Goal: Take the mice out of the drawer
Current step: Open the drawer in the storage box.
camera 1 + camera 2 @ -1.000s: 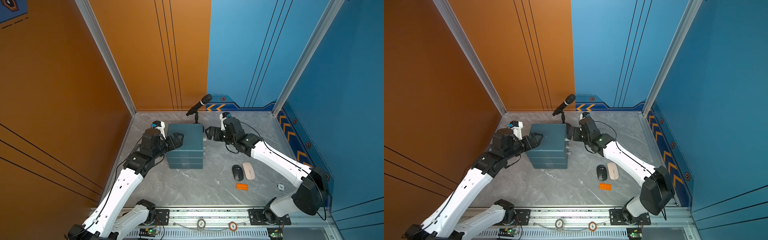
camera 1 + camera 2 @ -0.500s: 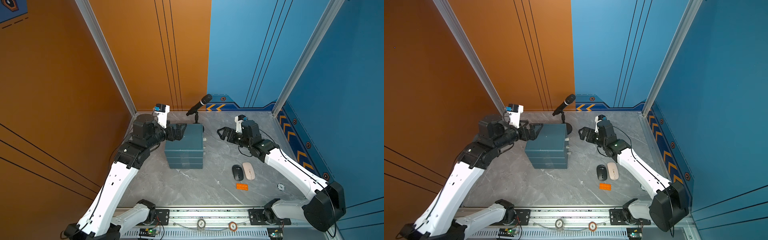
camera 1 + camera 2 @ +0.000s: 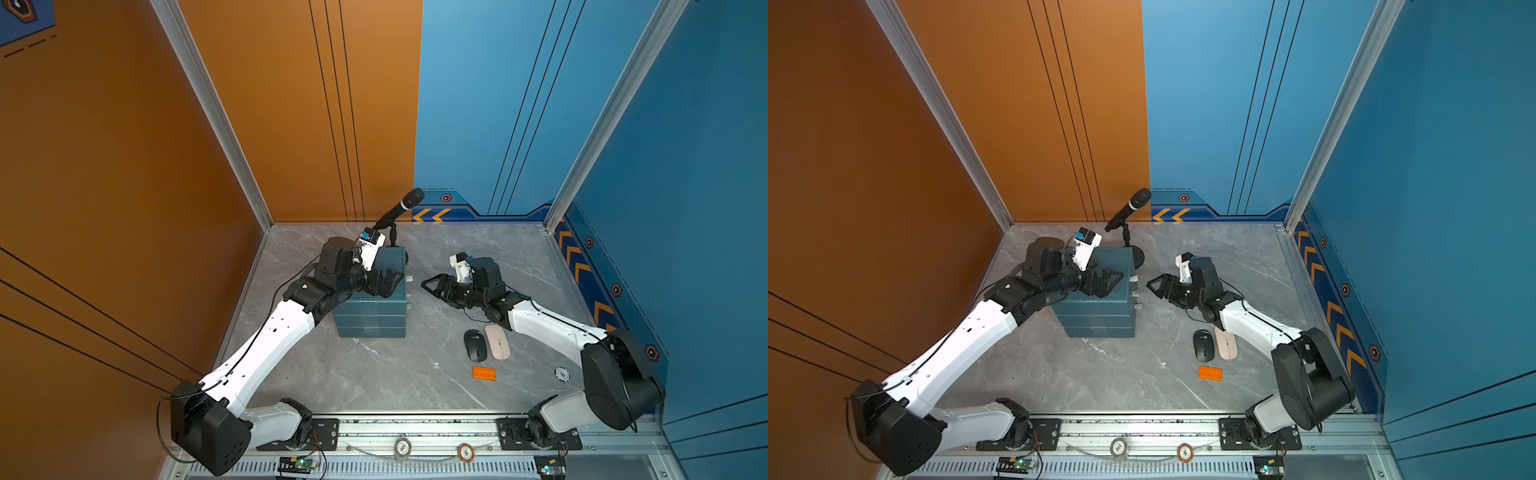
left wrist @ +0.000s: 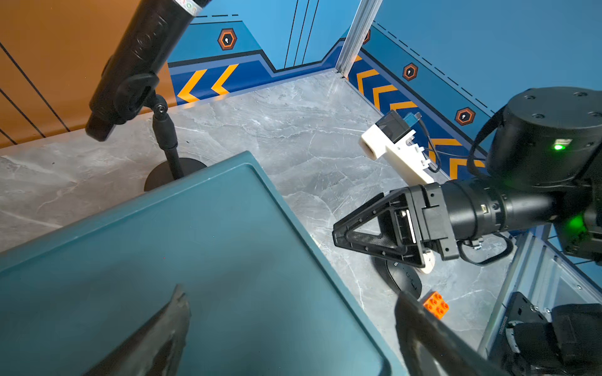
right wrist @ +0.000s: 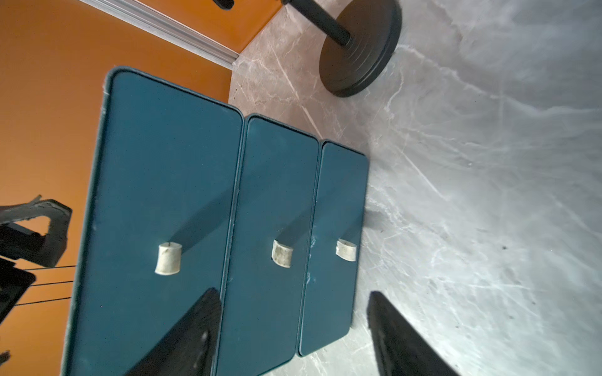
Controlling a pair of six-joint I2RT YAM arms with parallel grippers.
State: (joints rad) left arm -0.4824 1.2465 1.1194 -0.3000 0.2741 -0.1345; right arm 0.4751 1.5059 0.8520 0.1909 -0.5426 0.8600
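Checking hidden parts first: the teal drawer unit (image 3: 370, 318) has all three drawer fronts shut in the right wrist view, each with a pale handle (image 5: 167, 258), so the contents can't be seen. Only two mice show, both out on the tabletop (image 3: 374, 382) and well apart from the unit. The black mouse (image 3: 475, 345) and the pink-cream mouse (image 3: 497, 341) lie side by side, touching or nearly so. From the left wrist view both are half covered by the right arm's finger, the pink-cream one down to a sliver.

The left gripper (image 3: 392, 280) hangs over the unit's top, fingers wide apart, nothing between them. Contact with the lid can't be told. The right gripper (image 3: 430, 286) sits just in front of the drawer fronts, fingers spread and empty, clear of the handles.

The orange plate (image 3: 484, 372) lies near the mice toward the front rail (image 3: 415, 428). A small round pale disc (image 3: 562, 374) beside the right arm is too small to read. The microphone (image 3: 401, 206) stands tilted behind the unit, its base partly hidden in both top views.

The surface is grey marble-look. The walls are orange on the left side — blue at the back and right — with chevron trim along the bottom.
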